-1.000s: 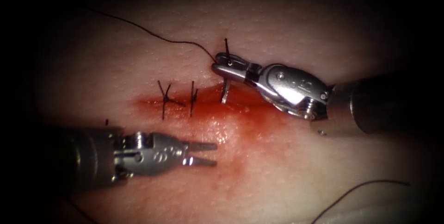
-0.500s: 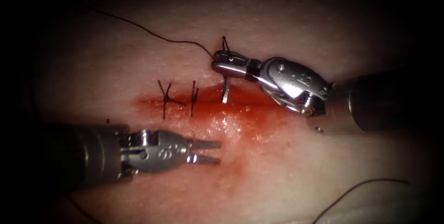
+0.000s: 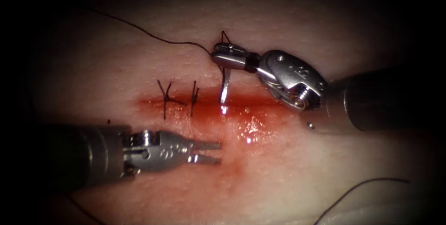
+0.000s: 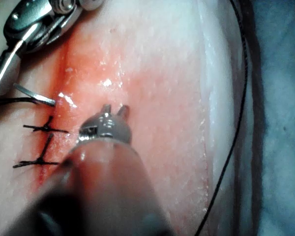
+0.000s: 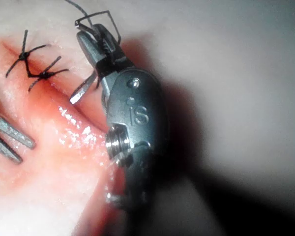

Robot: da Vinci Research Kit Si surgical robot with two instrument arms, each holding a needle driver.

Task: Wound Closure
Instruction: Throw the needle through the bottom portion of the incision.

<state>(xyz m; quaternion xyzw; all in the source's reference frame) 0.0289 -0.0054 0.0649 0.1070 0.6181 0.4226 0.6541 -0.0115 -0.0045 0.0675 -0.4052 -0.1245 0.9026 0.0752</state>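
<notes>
Nearest, the left tool (image 3: 204,152) hovers with jaws apart, holding nothing. Farther, the right tool (image 3: 228,56) is clamped on the curved needle (image 3: 225,88) near its thread end; tip at the cut (image 3: 260,102). The needle seems stiff and slippery, so I would grip it mid-curve.

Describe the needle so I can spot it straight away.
Find the red cut running across the tissue. Above it, the right tool grips the needle, its tip over the cut. It is bright steel, unlike the dark stitches to its left.
</notes>
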